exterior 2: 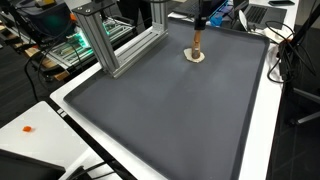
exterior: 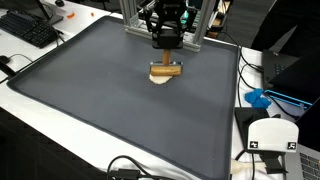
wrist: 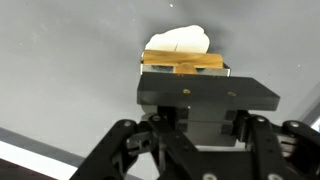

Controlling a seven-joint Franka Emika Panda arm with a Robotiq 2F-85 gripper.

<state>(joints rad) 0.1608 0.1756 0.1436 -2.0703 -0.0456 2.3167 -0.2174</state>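
While the tool point(exterior: 166, 60) pinches the wooden roller by its handle at the white dough point(exterior: 159, 80), toward 12 o'clock on the worktop point(exterior: 90, 110), I'd keep it level, centre it, descend slowly and release only once seated.

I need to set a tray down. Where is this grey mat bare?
Nearly all of the grey mat is bare: everything from the wooden roller out to the front and side edges. It is crowded only at the back, where the jaws hold the roller by its handle at the pale dough, near the aluminium frame.
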